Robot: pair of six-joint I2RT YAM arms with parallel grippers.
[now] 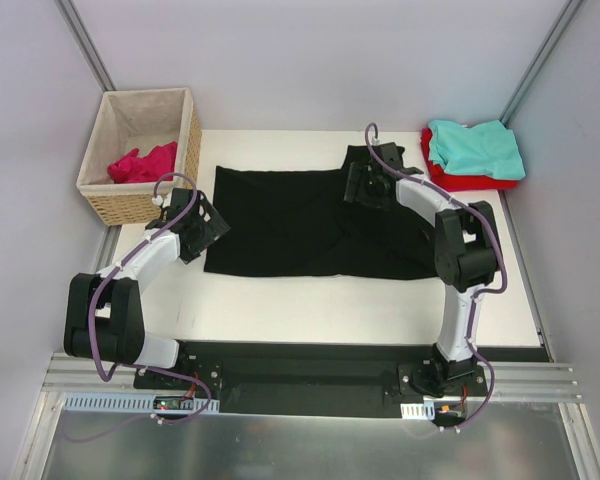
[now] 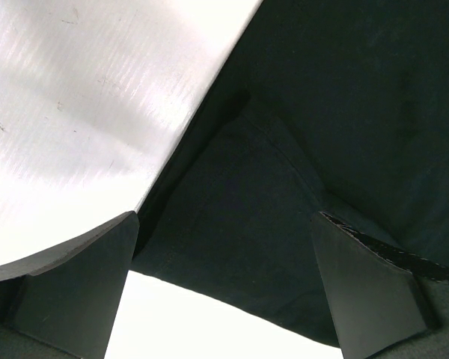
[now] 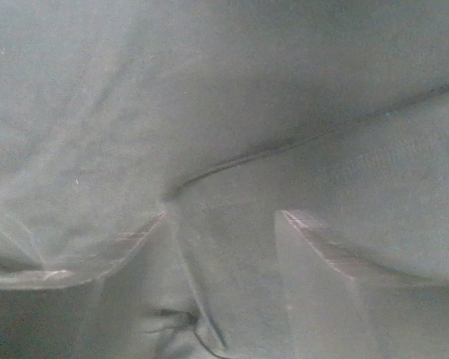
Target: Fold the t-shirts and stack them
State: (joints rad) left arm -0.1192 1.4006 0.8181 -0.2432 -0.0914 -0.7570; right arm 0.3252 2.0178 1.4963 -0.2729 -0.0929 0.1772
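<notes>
The large black cloth t-shirt lies spread flat in the middle of the white table. Its far right part is rumpled, and its long axis runs left to right. The left arm is bent low, with the left gripper gaping wide over a flap at the shirt's left edge. The right arm reaches forward, and the right gripper points down at the rumpled cloth with its fingers parted.
</notes>
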